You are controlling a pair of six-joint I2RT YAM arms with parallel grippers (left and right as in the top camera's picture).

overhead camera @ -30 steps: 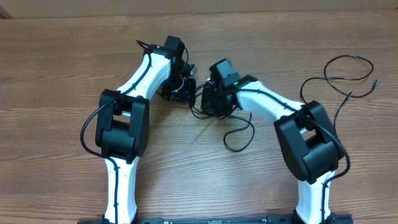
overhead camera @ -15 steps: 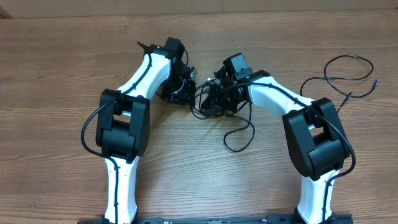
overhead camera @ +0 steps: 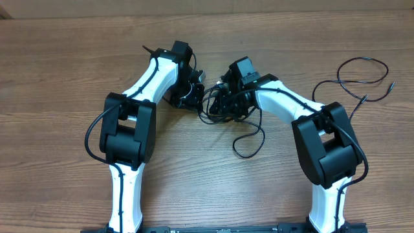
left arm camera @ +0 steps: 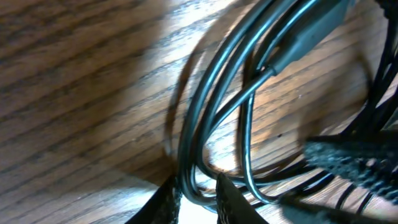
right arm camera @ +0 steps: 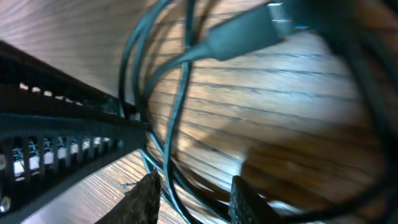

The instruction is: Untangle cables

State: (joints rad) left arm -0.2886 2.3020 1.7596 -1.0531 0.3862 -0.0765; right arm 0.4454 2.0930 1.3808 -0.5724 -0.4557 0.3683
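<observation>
The cables [overhead camera: 211, 114] lie as a small black knot on the wood between my two grippers, with a loose loop [overhead camera: 250, 144] trailing toward the front. My left gripper [overhead camera: 194, 97] is at the knot's left side. In the left wrist view its fingertips [left arm camera: 227, 200] pinch a bundle of strands [left arm camera: 194, 180], with a dark plug [left arm camera: 305, 34] beyond. My right gripper [overhead camera: 224, 102] is over the knot's right side. In the right wrist view it [right arm camera: 194, 198] stands open, with strands [right arm camera: 177, 134] running loosely between the fingers and a silver-tipped plug [right arm camera: 249, 31] ahead.
A separate thin black cable [overhead camera: 363, 62] curls on the table at the far right, near the right arm's elbow [overhead camera: 323, 139]. The left arm's black slotted body [right arm camera: 50, 134] fills the left of the right wrist view, very near the right fingers.
The right gripper has opened from shut and shifted a little toward the back. The left gripper's jaws have narrowed onto the strands. The knot has barely moved.
</observation>
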